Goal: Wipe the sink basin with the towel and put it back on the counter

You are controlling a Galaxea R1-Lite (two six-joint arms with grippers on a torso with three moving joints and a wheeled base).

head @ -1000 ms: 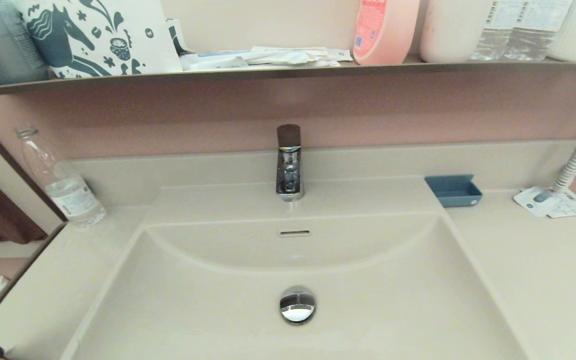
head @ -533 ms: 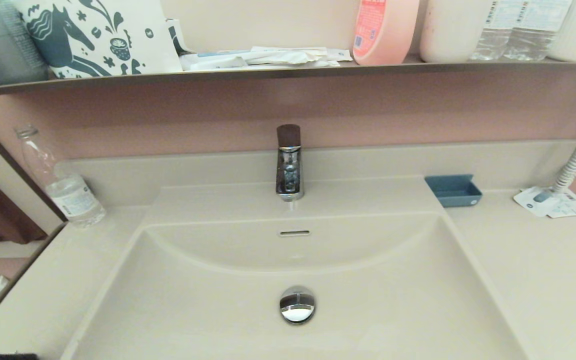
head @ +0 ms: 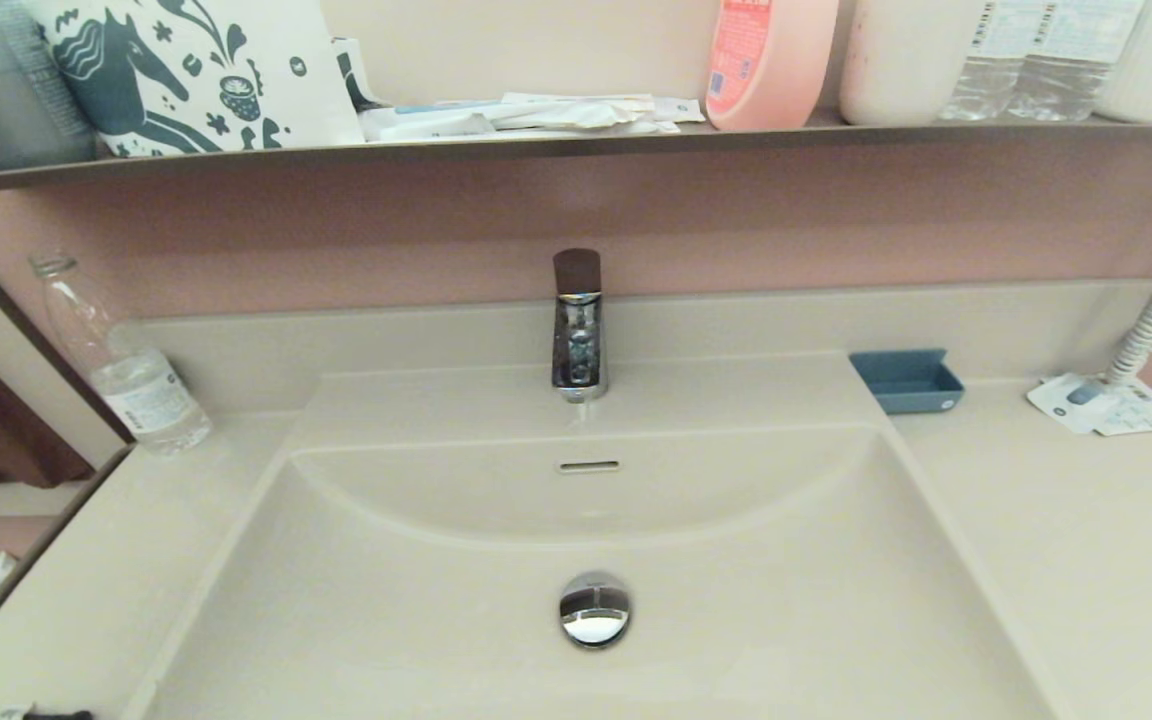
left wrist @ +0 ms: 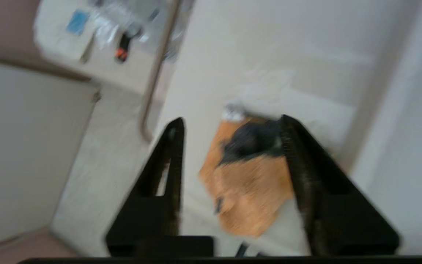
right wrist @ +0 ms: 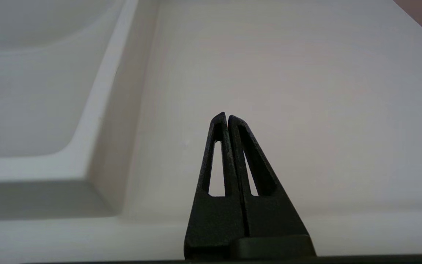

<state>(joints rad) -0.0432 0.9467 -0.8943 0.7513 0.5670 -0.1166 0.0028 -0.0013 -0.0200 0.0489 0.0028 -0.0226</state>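
Note:
The beige sink basin (head: 416, 620) fills the middle of the head view, with its chrome drain plug (head: 595, 610) and slot overflow (head: 589, 466). The orange towel (left wrist: 249, 190) shows only in the left wrist view, lying on the counter (left wrist: 306, 73) with a dark patch at its far end. My left gripper (left wrist: 232, 121) is open above it, one finger on each side. Whether a finger touches the cloth is blurred. My right gripper (right wrist: 227, 116) is shut with nothing in it, over the counter (right wrist: 288, 73) beside the basin (right wrist: 24, 91).
A chrome faucet (head: 577, 330) stands behind the basin. A clear bottle (head: 126, 370) is at the back left, a blue dish (head: 906, 380) and a paper label (head: 1106, 405) at the back right. A shelf (head: 576, 145) with bottles runs above.
The dark shape at the head view's lower left corner has sunk almost out of the frame. Basin and counter objects have not moved.

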